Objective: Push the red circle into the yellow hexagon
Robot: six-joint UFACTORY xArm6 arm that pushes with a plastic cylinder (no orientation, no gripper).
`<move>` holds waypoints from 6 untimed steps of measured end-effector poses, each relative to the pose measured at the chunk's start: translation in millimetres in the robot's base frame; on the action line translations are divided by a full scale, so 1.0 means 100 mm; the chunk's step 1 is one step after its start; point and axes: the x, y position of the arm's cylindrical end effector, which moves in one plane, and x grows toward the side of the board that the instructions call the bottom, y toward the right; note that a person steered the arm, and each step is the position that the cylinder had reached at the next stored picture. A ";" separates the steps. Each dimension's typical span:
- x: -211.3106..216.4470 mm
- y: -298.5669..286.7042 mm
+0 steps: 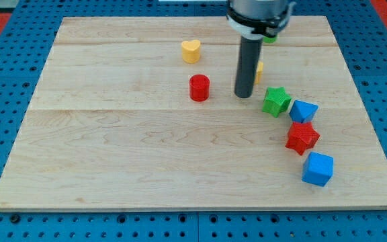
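Since the red circle (199, 88) looks light, rigid and slippery, my tip (243, 95), with no gripper, should push its left side toward the yellow hexagon (259, 69).

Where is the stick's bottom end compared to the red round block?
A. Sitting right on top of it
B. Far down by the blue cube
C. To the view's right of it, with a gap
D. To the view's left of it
C. My tip stands to the view's right of the red circle, with bare wood showing between them; the yellow hexagon peeks out just behind the rod on its right side.
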 end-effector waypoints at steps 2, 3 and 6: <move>-0.52 0.22; -0.53 -0.73; 0.26 -0.25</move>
